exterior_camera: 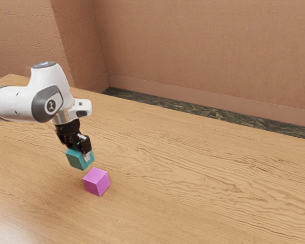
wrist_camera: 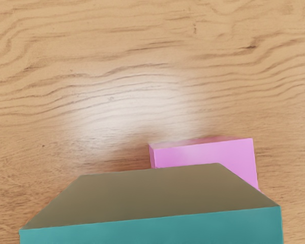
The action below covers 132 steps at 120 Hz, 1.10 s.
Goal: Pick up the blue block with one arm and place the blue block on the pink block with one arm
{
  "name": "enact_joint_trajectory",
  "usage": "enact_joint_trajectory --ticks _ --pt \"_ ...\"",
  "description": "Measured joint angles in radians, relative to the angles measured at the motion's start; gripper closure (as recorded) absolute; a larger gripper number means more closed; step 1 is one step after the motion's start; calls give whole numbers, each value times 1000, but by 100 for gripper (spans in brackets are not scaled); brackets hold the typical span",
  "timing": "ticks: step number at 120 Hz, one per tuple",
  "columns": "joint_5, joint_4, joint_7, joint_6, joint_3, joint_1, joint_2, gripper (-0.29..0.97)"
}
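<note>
The tool (exterior_camera: pixel 82 151) pinches the teal block (exterior_camera: pixel 79 160), lifted clear, near the pink block (exterior_camera: pixel 96 182).

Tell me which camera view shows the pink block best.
The exterior view: the pink block sits whole on the table, three faces showing, nothing in front of it. The wrist view shows part of its top, the rest hidden behind the teal block held in the gripper.
</note>
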Motion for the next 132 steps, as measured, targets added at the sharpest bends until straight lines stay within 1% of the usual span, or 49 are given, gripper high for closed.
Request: enact_joint_trajectory --ticks 16,42,95,118,121,132 --pt "0 1 -34 3 -18 -3 6 34" --pt "-1 3 -79 23 -22 -37 33 34" --pt "-4 -18 -144 50 -47 -16 25 34" --pt "-4 -23 -163 52 -56 -21 20 34" --pt "-4 -23 -165 52 -56 -23 20 34" --pt "-9 -23 -167 52 -57 -28 20 23"
